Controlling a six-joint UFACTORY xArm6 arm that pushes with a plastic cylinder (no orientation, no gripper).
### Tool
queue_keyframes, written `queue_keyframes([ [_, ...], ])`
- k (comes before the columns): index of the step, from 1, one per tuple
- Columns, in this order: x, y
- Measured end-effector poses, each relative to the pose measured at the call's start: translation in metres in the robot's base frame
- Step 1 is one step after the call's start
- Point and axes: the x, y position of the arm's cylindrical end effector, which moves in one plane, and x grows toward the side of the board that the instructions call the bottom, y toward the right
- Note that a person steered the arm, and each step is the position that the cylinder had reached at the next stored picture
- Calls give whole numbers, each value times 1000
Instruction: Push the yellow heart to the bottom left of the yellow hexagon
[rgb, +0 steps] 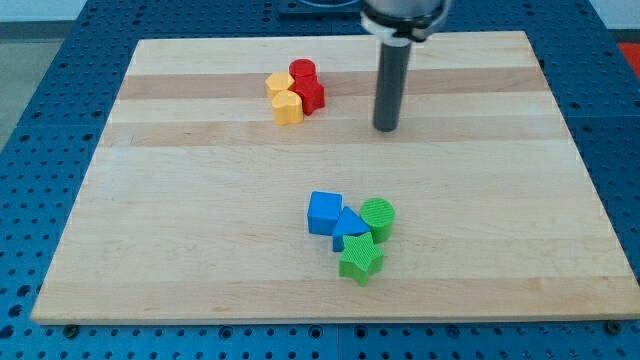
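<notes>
The yellow heart (288, 107) lies near the view's top, left of centre. It touches the yellow hexagon (279, 84), which sits just above and slightly left of it. My tip (386, 128) rests on the board well to the right of both, about a hundred pixels from the heart and touching no block. The dark rod rises straight up from the tip to the arm at the view's top edge.
A red cylinder (303, 72) and another red block (311, 96) press against the right side of the yellow pair. Lower, near the centre, a blue cube (324, 213), a blue triangle (350, 231), a green cylinder (378, 217) and a green star (360, 262) cluster together. The wooden board (150, 200) lies on a blue perforated table.
</notes>
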Motion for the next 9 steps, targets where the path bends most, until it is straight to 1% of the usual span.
queue_keyframes([
  [1, 0, -38],
  [3, 0, -70],
  [4, -3, -81],
  [7, -35, -115],
  [9, -37, -111],
])
